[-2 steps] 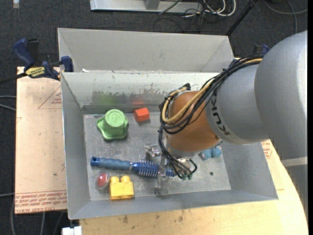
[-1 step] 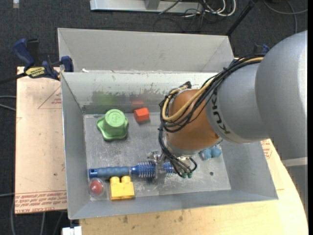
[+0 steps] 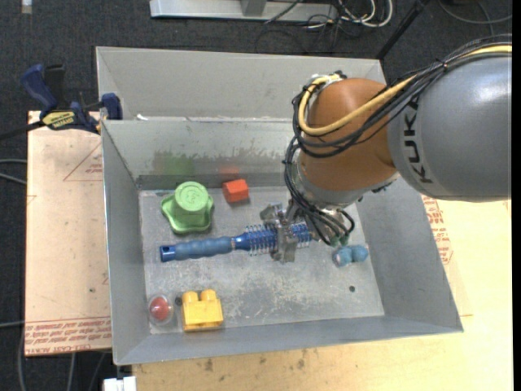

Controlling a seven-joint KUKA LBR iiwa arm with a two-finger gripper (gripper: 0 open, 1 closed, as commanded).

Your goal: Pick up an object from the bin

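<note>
In the camera view, the tool (image 3: 283, 241) is hanging low over the bristled head of a blue brush (image 3: 203, 248) lying across the middle of the floor of the grey bin (image 3: 122, 235); whether it is open or closed cannot be told. A pale-blue piece (image 3: 350, 256) is sitting near, toward the right wall.

Tool (image 3: 282, 239) low over bristle end of blue brush (image 3: 203, 248), middle of bin (image 3: 122, 218); green cup (image 3: 188, 204) near handle.

Brush (image 3: 213, 247) lies between cup (image 3: 188, 204) and brick (image 3: 201, 309).
</note>
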